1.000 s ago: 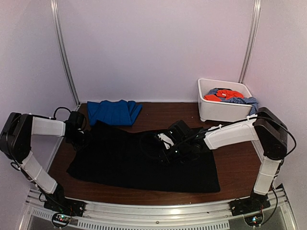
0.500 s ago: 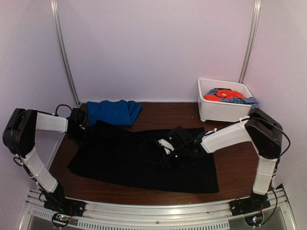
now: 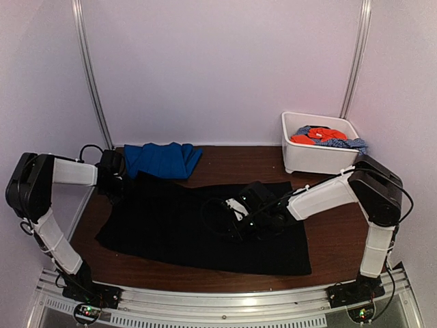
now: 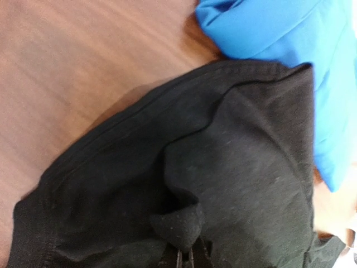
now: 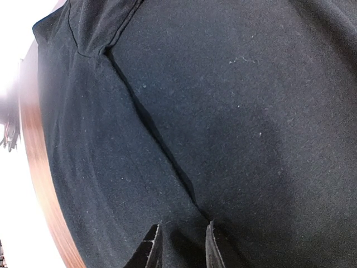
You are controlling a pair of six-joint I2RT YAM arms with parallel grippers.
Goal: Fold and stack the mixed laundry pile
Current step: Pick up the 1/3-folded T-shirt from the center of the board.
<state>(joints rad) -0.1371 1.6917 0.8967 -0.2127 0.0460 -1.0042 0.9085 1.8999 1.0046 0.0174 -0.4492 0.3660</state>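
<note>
The black garment (image 3: 205,225) lies spread flat over most of the dark wooden table (image 3: 334,236), filling the middle and lower part of the overhead view. Its upper left corner just touches the royal-blue garment (image 3: 162,159), which sits folded at the back of the table, upper left of centre.

The left gripper (image 4: 187,258) is at that upper left corner of the black cloth. In its own camera the fingers are pressed together at the bottom edge of the frame, pinching a small raised peak of black fabric. The hem curves away to the left over bare wood, and the blue cloth fills the upper right.

The right gripper (image 5: 182,226) is down on the middle of the black garment, reaching in from the right side of the overhead view. Its two fingers stand a little apart at the bottom of its own camera's frame, with black cloth showing in the gap and a long crease running down to them from the upper left. I cannot tell whether they are nipping any cloth.

In the upper right of the overhead view stands a white tub (image 3: 317,162). It holds the orange-red garment (image 3: 315,135) and the blue-white speckled garment (image 3: 347,143), which spills over its right rim.
</note>
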